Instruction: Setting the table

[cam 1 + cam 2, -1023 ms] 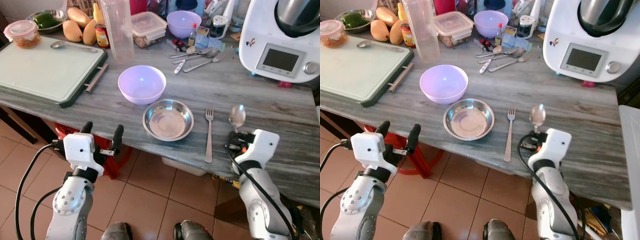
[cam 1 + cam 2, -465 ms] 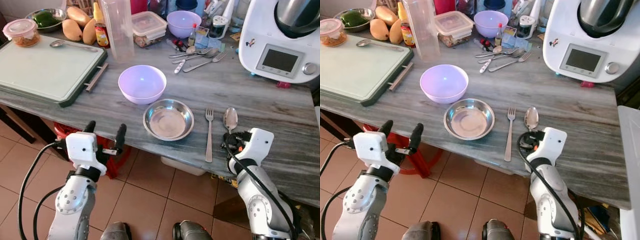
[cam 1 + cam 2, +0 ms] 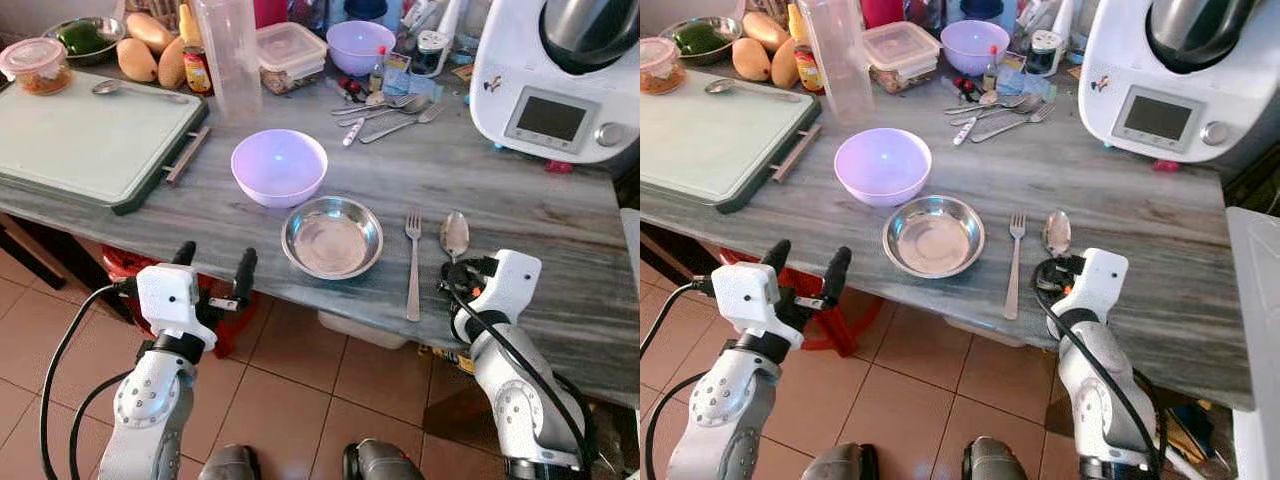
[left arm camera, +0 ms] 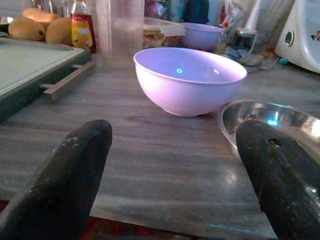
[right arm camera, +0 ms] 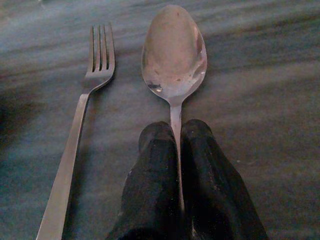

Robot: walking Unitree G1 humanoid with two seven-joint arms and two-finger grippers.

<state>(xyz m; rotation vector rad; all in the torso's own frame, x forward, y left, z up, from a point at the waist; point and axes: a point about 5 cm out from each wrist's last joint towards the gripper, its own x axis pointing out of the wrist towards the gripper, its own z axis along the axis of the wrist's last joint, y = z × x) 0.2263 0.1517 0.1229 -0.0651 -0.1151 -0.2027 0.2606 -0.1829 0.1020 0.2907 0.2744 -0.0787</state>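
1. The right gripper (image 5: 176,150) has its two black fingers pinched tight on the handle of the spoon (image 5: 174,55), whose bowl faces up on the grey counter (image 3: 520,190)
2. The spoon lies just beside the fork (image 3: 413,262), the two parallel, the fork between the spoon and the steel bowl (image 3: 332,237)
3. The lilac bowl (image 3: 279,166) stands just behind the steel bowl, near it
4. The left gripper (image 3: 212,281) hovers off the counter's near edge, above the tiled floor, fingers spread wide and holding nothing
5. Farther back sit a green cutting board (image 3: 90,140), loose cutlery (image 3: 385,108) and a white kitchen machine (image 3: 555,80)
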